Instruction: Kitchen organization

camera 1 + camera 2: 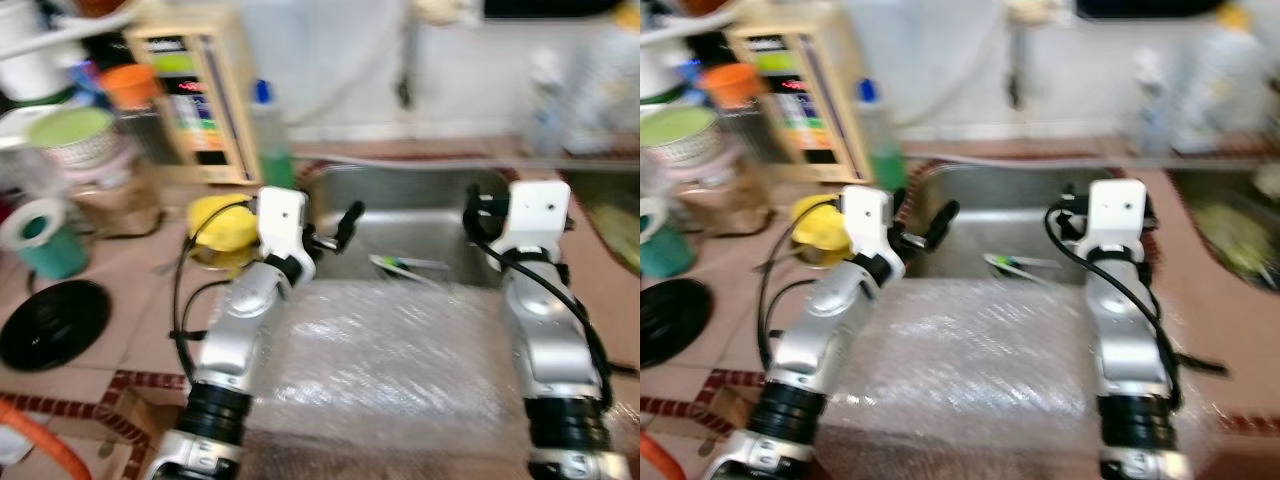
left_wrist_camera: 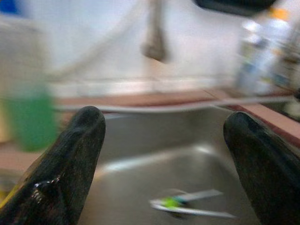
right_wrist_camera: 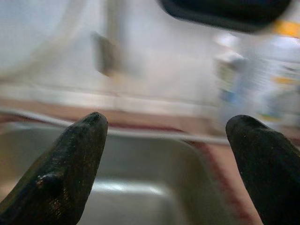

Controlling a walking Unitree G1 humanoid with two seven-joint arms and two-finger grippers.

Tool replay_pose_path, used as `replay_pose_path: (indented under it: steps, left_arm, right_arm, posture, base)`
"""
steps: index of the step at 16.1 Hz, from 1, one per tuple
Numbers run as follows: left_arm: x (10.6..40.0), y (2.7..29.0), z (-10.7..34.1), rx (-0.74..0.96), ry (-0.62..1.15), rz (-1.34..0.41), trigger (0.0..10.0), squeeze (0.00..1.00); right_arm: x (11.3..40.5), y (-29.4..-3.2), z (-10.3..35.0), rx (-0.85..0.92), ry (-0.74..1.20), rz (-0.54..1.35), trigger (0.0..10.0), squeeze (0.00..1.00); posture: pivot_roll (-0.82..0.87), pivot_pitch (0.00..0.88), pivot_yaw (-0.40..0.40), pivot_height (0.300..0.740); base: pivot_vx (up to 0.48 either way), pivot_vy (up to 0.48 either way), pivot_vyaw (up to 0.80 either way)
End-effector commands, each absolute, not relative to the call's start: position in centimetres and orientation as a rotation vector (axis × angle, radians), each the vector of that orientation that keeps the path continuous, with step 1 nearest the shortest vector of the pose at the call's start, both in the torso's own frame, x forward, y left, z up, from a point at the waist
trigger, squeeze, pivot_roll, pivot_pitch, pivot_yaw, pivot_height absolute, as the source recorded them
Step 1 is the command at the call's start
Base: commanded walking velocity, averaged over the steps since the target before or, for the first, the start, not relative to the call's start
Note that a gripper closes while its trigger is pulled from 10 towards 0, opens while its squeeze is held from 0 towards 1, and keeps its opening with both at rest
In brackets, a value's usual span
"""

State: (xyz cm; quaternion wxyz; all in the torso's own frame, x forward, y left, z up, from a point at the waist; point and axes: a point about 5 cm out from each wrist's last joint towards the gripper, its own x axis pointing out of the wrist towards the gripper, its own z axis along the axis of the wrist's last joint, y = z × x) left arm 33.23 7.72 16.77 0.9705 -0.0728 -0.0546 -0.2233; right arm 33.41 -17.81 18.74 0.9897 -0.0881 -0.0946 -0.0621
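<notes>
While both grippers hover spread wide over sink (image 1: 420, 215), left gripper (image 2: 164, 154) fingers frame a green-handled utensil (image 2: 187, 205); right gripper (image 3: 166, 159) empty.

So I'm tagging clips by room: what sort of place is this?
A home kitchen, most likely: a steel sink set in a tiled counter, a green dish-soap bottle beside it, and crowded containers.

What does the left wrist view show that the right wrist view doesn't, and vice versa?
Left wrist view: the left end effector, fingers apart, a blurred green bottle beside the basin, and a green-and-white utensil lying in the steel sink.
Right wrist view: the right end effector, fingers apart, and the basin's right corner with the reddish counter beyond it.
Both: the sink, the hanging faucet and a blurred white bottle on the back ledge.
</notes>
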Motion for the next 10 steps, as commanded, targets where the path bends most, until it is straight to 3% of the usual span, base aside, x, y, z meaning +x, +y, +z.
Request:
replay_pose_path:
  steps: [1, 10]
  left_arm:
    - [33.2, 8.2, 16.7, -0.155, -0.107, -0.433, 10.0, 0.00]
    - [33.4, 9.6, 17.1, -0.151, -0.147, -0.301, 10.0, 0.00]
  right_arm:
    - [33.2, -17.4, 18.9, -0.189, -0.204, -0.100, 10.0, 0.00]
    - [33.1, -16.7, 19.1, -0.186, -0.216, -0.048, 10.0, 0.00]
  posture:
    - [-0.07, 0.000, 0.105, 0.740]
    - [-0.06, 0.000, 0.088, 0.740]
  base:
    - [0.240, 0.000, 0.00]
    - [0.000, 0.000, 0.00]
